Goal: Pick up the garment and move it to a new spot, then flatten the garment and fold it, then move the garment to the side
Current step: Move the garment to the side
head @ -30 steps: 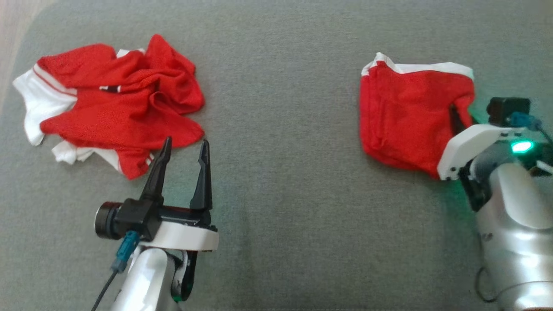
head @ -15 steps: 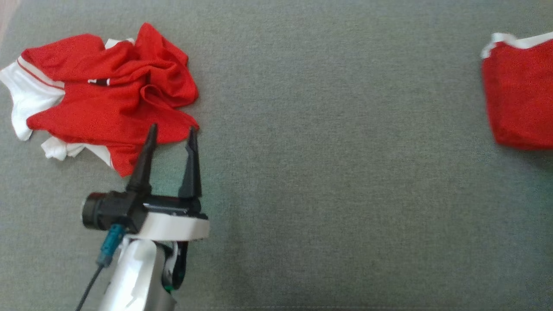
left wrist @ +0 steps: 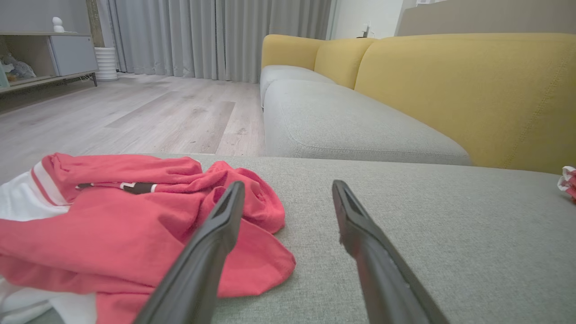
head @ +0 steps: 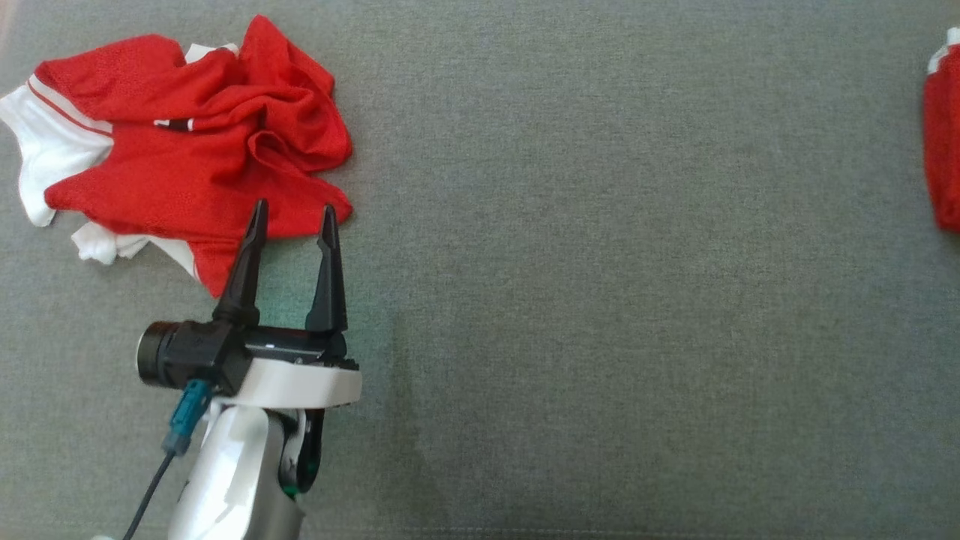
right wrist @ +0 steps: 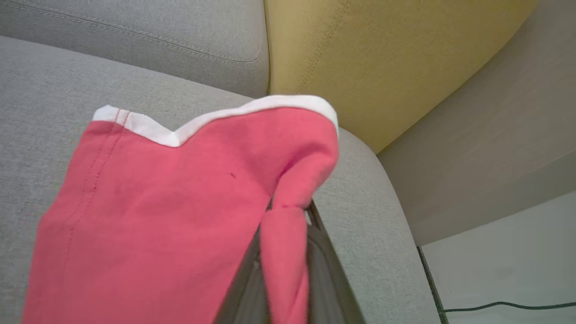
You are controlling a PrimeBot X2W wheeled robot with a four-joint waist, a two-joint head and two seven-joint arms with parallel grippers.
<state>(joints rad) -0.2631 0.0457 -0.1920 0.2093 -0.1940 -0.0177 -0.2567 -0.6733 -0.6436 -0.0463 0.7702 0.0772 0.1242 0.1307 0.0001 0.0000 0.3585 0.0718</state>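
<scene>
1. Across the grey cushion [head: 600,300], bare middle; crumpled shirt [head: 172,150] far left, folded garment [head: 943,150] at right edge.
2. Yellow backrest [left wrist: 450,90] behind, wood floor [left wrist: 135,117] leftward.
3. Left gripper [head: 289,214] spread near shirt; right gripper [right wrist: 292,234] pinches garment.

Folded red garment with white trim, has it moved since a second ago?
Yes. The folded red garment went right, away from the still crumpled red-and-white shirt.

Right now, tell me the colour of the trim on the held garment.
White trim on a red garment; clearest in the right wrist view.
</scene>
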